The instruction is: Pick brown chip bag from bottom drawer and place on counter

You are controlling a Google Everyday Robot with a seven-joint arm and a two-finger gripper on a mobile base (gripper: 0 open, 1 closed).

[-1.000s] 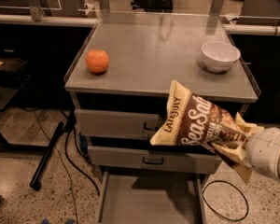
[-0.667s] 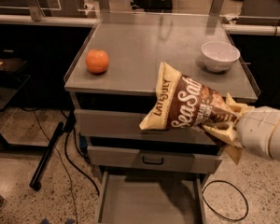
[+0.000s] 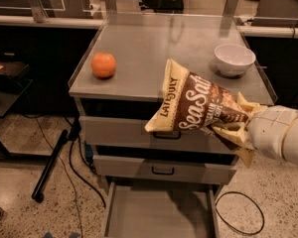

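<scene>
gripper (image 3: 234,129): right-centre of frame, clamped on right end of brown chip bag (image 3: 196,105)
bag axis: slants up-left from gripper, toward front edge of counter (image 3: 154,43)

The gripper (image 3: 234,131) at the right edge has pale tan jaws. Behind the jaws sits a smooth, rounded off-white wrist shell (image 3: 277,134).

Tilted brown chip bag (image 3: 196,105) midair, above drawers — gripper (image 3: 233,125) clamps right end.
</scene>
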